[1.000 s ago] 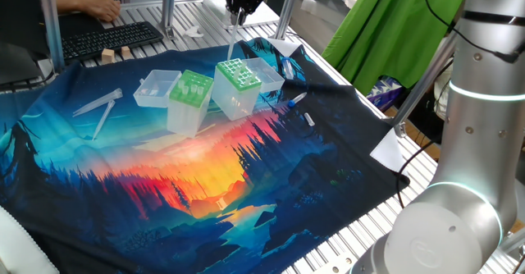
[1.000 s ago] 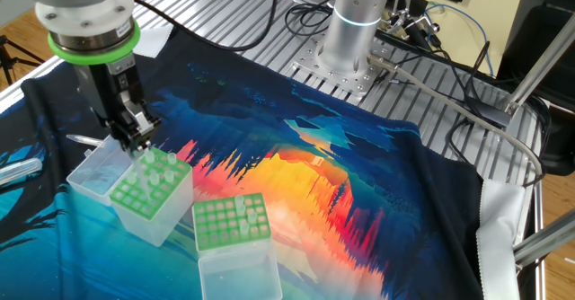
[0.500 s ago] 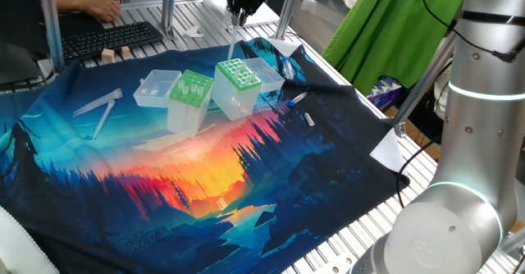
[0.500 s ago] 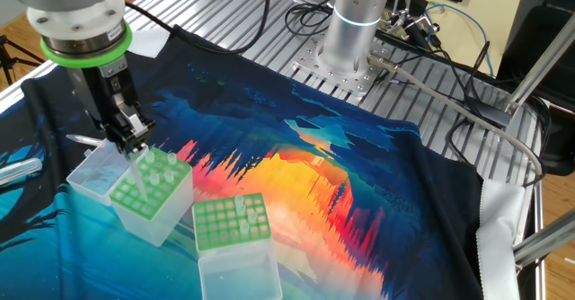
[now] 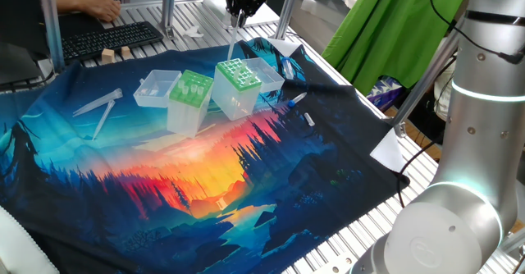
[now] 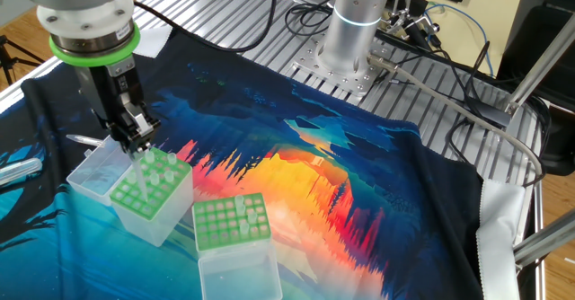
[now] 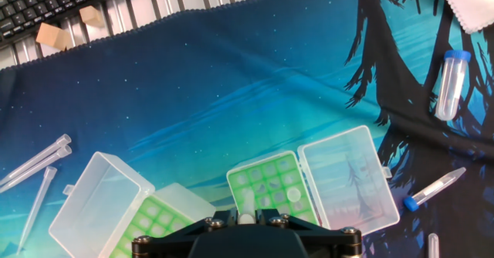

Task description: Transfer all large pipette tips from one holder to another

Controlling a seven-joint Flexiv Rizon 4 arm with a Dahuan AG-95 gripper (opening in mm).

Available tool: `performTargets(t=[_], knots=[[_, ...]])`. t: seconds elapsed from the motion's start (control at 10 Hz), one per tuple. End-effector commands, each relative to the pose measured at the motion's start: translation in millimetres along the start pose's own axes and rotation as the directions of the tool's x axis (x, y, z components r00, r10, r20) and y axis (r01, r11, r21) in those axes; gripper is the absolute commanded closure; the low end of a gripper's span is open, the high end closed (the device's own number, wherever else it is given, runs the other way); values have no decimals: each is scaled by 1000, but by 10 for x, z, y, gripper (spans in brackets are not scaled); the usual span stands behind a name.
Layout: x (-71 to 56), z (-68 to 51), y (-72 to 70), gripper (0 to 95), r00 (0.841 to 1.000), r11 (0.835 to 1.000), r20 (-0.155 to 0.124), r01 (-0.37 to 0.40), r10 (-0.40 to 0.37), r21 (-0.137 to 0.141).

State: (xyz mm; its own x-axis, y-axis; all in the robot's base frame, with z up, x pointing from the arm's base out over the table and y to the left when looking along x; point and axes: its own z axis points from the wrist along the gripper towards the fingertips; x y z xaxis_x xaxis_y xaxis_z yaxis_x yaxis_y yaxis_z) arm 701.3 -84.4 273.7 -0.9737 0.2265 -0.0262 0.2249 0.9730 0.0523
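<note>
Step in hand is judged to be the pick-and-carry of one tip. The black two-finger gripper (image 6: pixel 137 141) is seen at upper left of the other fixed view, pointed down, jaws drawn narrow and clamped on a clear tapering plastic pipette tip (image 6: pixel 142 170) that hangs straight below it. The tip is held over the translucent plastic box with the light-green wide-holed top plate (image 6: pixel 160 192), left of centre. Whether its lower end is clear of the plate cannot be told. Next move is judged to need a straight lift until the end is free. It is then to be carried toward lower centre to the translucent plastic box with the green fine-grid top plate (image 6: pixel 232 221), just beside, and a hole lined up before lowering. Several more tips are seen standing in the wide-holed box. The fine-grid box's contents are too small to tell. Each box has a clear hinged lid (image 6: pixel 97 176) lying open beside it, with nothing seen in it.
</note>
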Motion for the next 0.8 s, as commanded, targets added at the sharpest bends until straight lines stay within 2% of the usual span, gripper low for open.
performTargets(t=[0.1, 0.8], knots=[[-8, -2, 0, 950, 1000, 1000, 2, -1, 1, 1], [-31, -3, 2, 950, 1000, 1000, 5, -7, 7, 6]])
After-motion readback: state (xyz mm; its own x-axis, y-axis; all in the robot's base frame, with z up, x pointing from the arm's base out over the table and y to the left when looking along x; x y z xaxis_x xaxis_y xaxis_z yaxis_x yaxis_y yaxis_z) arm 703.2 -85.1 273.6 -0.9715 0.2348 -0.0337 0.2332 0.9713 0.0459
